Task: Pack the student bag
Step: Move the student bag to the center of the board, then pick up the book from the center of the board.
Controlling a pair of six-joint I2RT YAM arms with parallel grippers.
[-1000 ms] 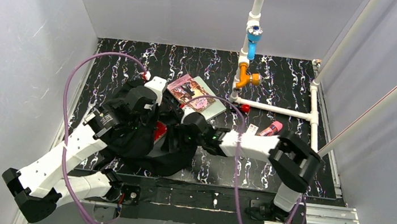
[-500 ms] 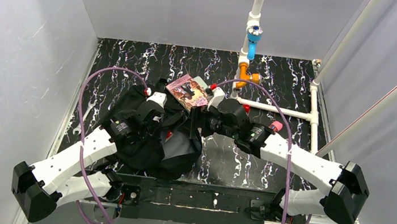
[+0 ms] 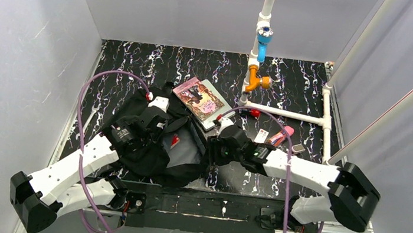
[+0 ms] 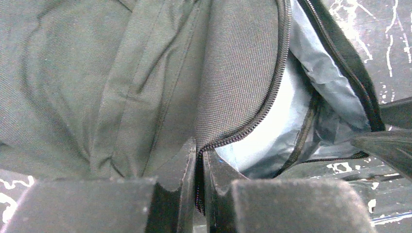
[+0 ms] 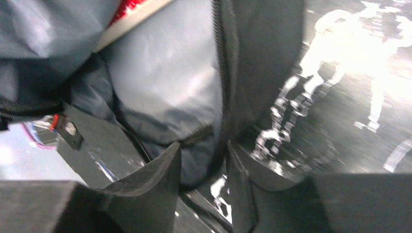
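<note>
At student bag (image 4: pixel 121 73) mouth: left fingers (image 4: pixel 182 194) pinch zipper edge (image 4: pixel 277 82); right fingers (image 5: pixel 155 174) straddle rim (image 5: pixel 219 87), grip unclear.

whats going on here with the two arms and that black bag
Both arms are working at the mouth of the student bag, which lies in front of the left arm. The left pincer is shut on the zipper edge at one side of the opening. The right pincer straddles the opposite rim; whether it grips is unclear. The grey lining shows, with something red inside. A pink-covered book lies on the table beyond the bag, not yet packed.
</note>
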